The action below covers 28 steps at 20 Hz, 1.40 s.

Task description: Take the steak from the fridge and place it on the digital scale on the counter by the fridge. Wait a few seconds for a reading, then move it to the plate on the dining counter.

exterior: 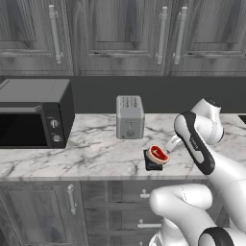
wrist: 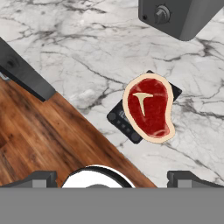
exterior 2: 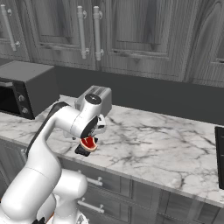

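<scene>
Steak on the scale, our pincer clear of it

Our gripper [wrist: 112, 177] hangs spread wide and empty above the steak [wrist: 148, 108], which lies flat on the digital scale [wrist: 124, 124] at about one o'clock from the fingertips, near the marble counter [exterior: 91, 153] edge; we judge it rests there untouched for a reading. The silver toaster [exterior: 129, 116] stands beyond at twelve o'clock.

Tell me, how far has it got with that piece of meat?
Done: the steak lies on the digital scale on the marble counter near the toaster. In hand: the open gripper hovers above, holding nothing, seemingly waiting for a reading. Left: carrying the steak to the plate on the dining counter.
</scene>
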Tool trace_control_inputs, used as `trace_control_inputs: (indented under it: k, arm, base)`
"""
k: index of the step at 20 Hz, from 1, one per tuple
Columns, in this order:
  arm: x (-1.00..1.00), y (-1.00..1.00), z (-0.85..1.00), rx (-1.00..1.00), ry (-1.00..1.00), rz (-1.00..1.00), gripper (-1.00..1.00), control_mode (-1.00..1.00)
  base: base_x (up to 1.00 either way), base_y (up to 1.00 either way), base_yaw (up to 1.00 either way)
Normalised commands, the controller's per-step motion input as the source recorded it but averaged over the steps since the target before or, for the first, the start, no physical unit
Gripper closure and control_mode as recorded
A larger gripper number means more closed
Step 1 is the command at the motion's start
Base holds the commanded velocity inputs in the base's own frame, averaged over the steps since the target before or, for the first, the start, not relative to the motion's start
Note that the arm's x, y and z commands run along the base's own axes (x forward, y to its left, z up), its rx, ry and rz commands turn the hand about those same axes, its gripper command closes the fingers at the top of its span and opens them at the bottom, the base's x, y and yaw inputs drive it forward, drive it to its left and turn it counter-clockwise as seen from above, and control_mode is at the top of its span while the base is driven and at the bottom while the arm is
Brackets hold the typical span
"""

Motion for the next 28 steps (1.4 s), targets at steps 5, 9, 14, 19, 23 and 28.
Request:
trace_control_inputs:
  k: [5,9,14,19,23,28]
  arm:
    - [0.0,0.0,0.0,0.0,0.0,0.0,-1.0,-1.0]
    - [0.0,0.0,0.0,0.0,0.0,0.0,-1.0,-1.0]
    - [0.0,0.0,0.0,0.0,0.0,0.0,-1.0,-1.0]
    - [0.0,0.0,0.0,0.0,0.0,0.0,-1.0,-1.0]
    - [0.0,0.0,0.0,0.0,0.0,0.0,-1.0,-1.0]
    - [0.18,-0.07,-0.1,0.0,-0.03,0.01,-1.0,-1.0]
  base:
    - [0.0,0.0,0.0]
    - [0.0,0.0,0.0]
    - [0.0,0.0,0.0]
    - [0.0,0.0,0.0]
    - [0.0,0.0,0.0]
    - [0.0,0.0,0.0]
